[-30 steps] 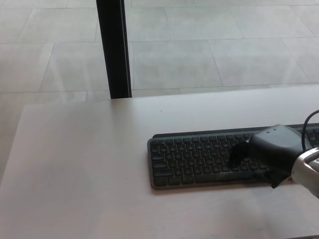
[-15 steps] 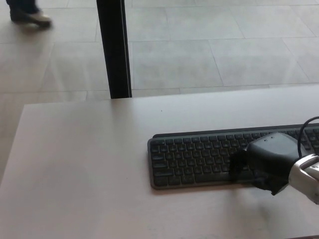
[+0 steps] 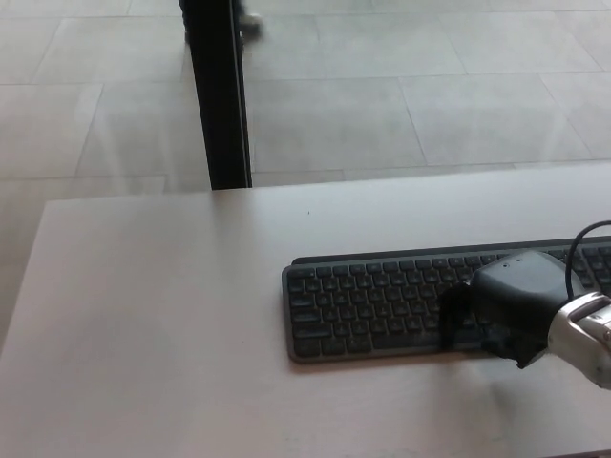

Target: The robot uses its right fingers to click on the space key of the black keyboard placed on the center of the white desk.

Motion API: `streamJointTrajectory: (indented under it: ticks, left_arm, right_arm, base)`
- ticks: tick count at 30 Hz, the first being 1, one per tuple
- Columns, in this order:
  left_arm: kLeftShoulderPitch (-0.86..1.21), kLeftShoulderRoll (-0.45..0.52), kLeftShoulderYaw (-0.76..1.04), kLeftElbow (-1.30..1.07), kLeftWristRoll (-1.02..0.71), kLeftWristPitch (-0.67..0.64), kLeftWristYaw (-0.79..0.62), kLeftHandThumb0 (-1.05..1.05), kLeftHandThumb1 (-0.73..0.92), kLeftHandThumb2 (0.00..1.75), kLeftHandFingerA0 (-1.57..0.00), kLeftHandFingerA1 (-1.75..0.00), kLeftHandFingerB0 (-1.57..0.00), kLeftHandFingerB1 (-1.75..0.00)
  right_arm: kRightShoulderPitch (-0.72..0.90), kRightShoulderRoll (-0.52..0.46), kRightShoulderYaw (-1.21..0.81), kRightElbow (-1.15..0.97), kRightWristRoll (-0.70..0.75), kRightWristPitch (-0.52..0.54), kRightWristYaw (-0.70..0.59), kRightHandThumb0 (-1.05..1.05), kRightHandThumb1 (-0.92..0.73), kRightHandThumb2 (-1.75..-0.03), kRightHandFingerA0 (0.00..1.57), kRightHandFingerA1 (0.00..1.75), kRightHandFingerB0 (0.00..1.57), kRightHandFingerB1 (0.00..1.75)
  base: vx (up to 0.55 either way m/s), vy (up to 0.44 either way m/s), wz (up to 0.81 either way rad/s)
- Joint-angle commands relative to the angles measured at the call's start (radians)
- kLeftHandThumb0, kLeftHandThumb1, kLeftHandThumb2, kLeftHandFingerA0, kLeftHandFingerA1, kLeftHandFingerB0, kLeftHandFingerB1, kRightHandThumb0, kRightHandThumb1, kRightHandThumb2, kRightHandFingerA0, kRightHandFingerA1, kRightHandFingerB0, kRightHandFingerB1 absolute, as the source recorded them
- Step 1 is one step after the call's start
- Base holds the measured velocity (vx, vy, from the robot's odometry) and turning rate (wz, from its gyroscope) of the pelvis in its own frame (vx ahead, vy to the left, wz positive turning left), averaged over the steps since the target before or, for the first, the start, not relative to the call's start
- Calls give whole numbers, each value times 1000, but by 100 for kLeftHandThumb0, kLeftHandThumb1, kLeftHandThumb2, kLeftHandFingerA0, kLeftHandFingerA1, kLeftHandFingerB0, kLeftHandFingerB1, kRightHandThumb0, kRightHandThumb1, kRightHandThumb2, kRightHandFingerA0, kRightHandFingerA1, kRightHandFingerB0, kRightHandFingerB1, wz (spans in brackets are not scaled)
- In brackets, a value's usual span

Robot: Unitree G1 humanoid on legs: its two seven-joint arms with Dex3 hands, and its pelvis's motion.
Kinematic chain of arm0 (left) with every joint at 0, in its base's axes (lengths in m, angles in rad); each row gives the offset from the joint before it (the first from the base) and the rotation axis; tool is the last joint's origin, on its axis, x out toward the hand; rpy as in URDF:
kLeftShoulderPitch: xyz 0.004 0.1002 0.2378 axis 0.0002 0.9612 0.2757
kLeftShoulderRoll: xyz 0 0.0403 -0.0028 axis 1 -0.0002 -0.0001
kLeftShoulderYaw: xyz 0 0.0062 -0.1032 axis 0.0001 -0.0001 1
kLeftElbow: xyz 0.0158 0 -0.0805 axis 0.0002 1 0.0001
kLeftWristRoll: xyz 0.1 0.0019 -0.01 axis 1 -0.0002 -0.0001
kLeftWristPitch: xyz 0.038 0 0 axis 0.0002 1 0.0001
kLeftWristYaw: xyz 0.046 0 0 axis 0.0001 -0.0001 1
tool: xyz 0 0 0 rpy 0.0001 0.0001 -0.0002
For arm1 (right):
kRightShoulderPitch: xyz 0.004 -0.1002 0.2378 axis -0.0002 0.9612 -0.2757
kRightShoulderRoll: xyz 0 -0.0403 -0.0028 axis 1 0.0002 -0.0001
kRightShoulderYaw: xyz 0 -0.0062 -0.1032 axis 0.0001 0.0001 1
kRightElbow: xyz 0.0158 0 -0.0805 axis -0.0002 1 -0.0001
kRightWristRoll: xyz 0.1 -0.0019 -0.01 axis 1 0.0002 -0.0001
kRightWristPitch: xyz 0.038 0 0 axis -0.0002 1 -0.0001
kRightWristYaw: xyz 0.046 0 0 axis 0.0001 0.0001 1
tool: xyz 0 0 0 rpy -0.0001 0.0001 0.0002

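- The right hand [image 3: 506, 307] sits at the lower right of the frame, over the front rows of the black keyboard [image 3: 382, 305], about where it was half a second ago and lower than a second ago.
- One dark finger [image 3: 451, 315] points down at the bottom key row; contact with the space key cannot be confirmed.
- Whether the fingers are spread or curled together cannot be told from this angle.
- The keyboard lies flat on the white desk [image 3: 153, 315], right of centre, running off the right edge, unmoved.
- A person's shoe [image 3: 250, 24] shows at the top beside the black post [image 3: 218, 95]; half a second ago feet were at the upper left corner.
- Key legends are too blurred to read, and no brand mark is legible.
- The left hand is out of view.
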Motion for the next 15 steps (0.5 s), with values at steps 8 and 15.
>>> streamJointTrajectory:
  ticks: [8,15]
  left_arm:
    - [-4,22,-2,6,-11,-5,6,-51,52,56,-86,-69,-79,-60]
    - [-10,23,0,5,-13,-3,13,-52,52,55,-88,-70,-81,-60]
  right_arm:
    - [31,19,39,40,-45,19,7,-18,-54,-74,83,154,72,54]
    - [43,14,57,34,-51,1,-11,-21,-56,-73,85,145,72,55]
  base:
    - [0,0,0]
    - [0,0,0]
